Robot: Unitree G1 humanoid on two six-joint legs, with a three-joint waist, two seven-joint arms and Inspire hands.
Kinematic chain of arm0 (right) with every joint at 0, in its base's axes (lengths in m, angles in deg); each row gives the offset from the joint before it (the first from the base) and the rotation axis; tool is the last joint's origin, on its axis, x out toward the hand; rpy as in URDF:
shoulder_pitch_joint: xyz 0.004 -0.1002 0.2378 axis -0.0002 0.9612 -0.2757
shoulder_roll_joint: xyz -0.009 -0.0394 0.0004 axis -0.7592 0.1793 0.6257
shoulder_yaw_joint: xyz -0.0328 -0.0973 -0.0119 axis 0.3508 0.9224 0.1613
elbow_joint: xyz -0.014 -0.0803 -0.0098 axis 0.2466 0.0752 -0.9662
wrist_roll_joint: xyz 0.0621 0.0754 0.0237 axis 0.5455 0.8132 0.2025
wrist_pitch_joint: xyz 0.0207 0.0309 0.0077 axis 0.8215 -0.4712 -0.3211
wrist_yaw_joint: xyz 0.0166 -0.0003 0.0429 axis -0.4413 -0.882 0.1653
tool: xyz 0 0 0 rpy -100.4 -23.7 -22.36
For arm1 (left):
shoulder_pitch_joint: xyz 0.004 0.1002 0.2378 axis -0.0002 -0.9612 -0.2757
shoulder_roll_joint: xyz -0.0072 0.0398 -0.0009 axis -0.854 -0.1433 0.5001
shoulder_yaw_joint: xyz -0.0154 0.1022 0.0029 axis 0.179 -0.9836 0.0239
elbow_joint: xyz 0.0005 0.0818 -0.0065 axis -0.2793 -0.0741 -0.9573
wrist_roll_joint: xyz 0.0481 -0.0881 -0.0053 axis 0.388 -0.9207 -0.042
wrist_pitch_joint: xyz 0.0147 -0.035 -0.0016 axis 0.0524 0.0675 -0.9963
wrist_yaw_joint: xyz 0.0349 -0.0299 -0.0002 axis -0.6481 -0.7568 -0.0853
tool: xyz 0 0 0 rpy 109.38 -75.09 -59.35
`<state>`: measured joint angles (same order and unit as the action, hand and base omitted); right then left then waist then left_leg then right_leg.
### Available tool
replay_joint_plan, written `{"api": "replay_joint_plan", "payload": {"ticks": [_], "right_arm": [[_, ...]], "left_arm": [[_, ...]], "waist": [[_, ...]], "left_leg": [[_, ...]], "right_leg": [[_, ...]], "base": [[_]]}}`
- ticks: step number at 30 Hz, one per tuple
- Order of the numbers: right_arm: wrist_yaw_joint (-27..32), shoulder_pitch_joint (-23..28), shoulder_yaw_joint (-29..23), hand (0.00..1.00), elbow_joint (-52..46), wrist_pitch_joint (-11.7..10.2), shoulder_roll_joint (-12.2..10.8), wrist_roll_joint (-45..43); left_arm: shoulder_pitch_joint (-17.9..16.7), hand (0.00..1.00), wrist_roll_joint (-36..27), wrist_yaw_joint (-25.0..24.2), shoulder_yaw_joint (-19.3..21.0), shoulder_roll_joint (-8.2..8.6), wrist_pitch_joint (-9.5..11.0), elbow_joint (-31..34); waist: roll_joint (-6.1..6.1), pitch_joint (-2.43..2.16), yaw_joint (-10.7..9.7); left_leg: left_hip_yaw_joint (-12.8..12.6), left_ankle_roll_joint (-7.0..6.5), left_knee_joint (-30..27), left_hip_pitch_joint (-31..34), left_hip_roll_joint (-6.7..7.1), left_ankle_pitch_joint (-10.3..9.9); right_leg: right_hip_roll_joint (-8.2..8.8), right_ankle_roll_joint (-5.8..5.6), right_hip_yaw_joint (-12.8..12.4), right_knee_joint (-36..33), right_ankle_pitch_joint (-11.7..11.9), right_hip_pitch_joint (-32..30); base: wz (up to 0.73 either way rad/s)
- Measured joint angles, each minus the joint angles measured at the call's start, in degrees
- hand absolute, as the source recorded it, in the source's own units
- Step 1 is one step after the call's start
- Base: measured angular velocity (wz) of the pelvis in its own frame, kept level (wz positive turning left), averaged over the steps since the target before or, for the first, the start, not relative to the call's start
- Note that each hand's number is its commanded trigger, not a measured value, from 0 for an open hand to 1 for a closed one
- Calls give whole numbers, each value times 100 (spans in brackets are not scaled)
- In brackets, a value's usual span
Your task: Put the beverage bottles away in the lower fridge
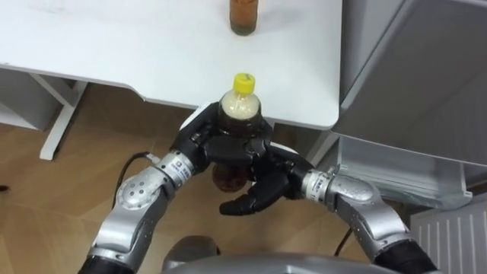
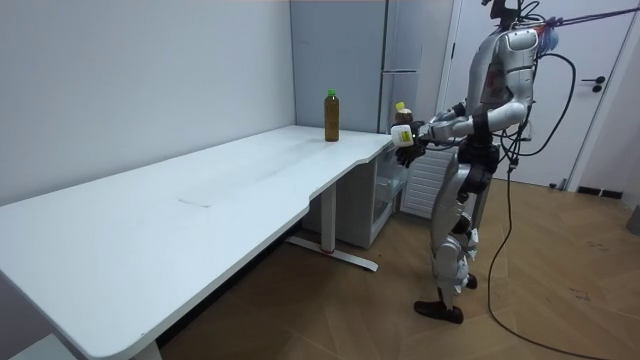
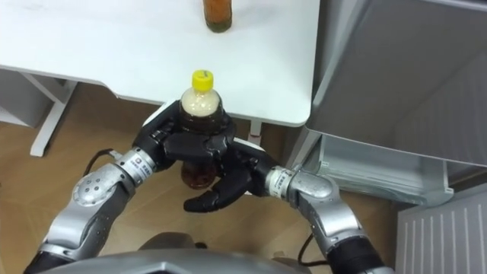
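Bottle: the bottle [image 1: 239, 106] is off the bench [image 1: 114, 53], just clear of its near edge, held over the floor in front of the robot's chest.
Axis: upright, yellow cap on top, brown drink below.
Left robot hand: the left robot hand [image 1: 199, 143] is clamped on the bottle, with dark fingers wrapped round its middle from the left.
Right robot hand: the right robot hand [image 1: 268, 181] sits low on the bottle's right side. Its fingers are stretched out fairly straight across its near side, above the base, more a cradle than a clamp.
Far bottle: a far bottle [image 1: 245, 15] stands alone at the bench's far edge, well apart from both hands and untouched.
Fridge: the fridge [image 1: 426, 68] rises just right of the bench. Its lower fridge [image 1: 388, 164] looks open, with a white interior showing.
Stance: the robot is on its feet at the bench's end, beside the fridge, with both arms out front.
Key relation: the lower fridge lies right of the bottle and below it, so the right arm is the nearer one.
Next call: a swing right and down, I'd judge, keeping the bottle upright.
Risk: the grip sits mid-body, so a tilt on the way down could let the bottle slip.
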<state>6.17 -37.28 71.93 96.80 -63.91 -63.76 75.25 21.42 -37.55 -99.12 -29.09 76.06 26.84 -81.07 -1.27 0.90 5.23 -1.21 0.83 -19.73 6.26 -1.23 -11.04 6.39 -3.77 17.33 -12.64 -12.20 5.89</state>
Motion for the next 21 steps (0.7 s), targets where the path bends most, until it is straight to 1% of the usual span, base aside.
{"api": "replay_joint_plan", "payload": {"ticks": [1, 6, 11, 15, 17, 18, 19, 20, 21], "right_arm": [[0, 0, 43, 0, 0, 0, 46, 18], [12, 9, 41, 0, 7, 21, 53, 64], [97, 10, 57, 0, 16, 178, 51, 430], [155, 17, 58, 0, 23, 231, 50, 617], [275, 68, 96, 35, 25, 249, 49, 880], [308, 74, 108, 60, 25, 249, 45, 921], [352, 74, 121, 68, 25, 251, 43, 988], [413, 77, 136, 99, 25, 266, 41, 1070], [452, 78, 150, 100, 25, 267, 40, 1099]], "left_arm": [[1, 100, 0, 2, -18, 2, 3, -32], [20, 100, 7, 3, -51, 5, 41, -85], [39, 100, 122, 51, -87, 4, 113, -63], [42, 100, 150, 158, -137, 5, 118, -20], [42, 100, 240, 209, -138, 6, 133, 7], [42, 100, 279, 220, -129, 6, 140, 13], [60, 100, 346, 238, -130, 7, 154, 15], [72, 100, 388, 243, -132, 8, 161, 17], [72, 100, 395, 244, -137, 10, 161, 17]], "waist": [[1, 0, 2], [11, 7, -7], [14, 9, -4], [15, 10, -4], [3, 15, -2], [-3, 15, 4], [-9, 16, 12], [-11, 18, 17], [-12, 17, 17]], "left_leg": [[0, 1, 0, -1, -1, 0], [3, 3, -1, 2, -2, 2], [1, 3, 3, 2, -2, 2], [-1, 3, 7, -12, -2, 2], [-20, 6, 44, -78, -2, 4], [-27, 7, 50, -87, -3, 5], [-36, 9, 53, -87, -5, 5], [-49, 9, 52, -83, -9, 6], [-54, 9, 46, -83, -12, 5]], "right_leg": [[-1, 0, -1, 0, 0, -1], [-3, 2, -1, 0, 1, -17], [-2, 2, -4, 0, 1, -16], [-2, 2, -6, 1, 1, -3], [-2, 1, -35, 2, 1, -2], [-2, 1, -41, 2, 1, 1], [-2, 1, -50, 2, 1, -4], [-3, 1, -54, 2, 1, -8], [-4, 1, -55, 2, 1, -6]], "base": [[0], [0], [0], [0], [-5], [-6], [-4], [-4], [0]]}}
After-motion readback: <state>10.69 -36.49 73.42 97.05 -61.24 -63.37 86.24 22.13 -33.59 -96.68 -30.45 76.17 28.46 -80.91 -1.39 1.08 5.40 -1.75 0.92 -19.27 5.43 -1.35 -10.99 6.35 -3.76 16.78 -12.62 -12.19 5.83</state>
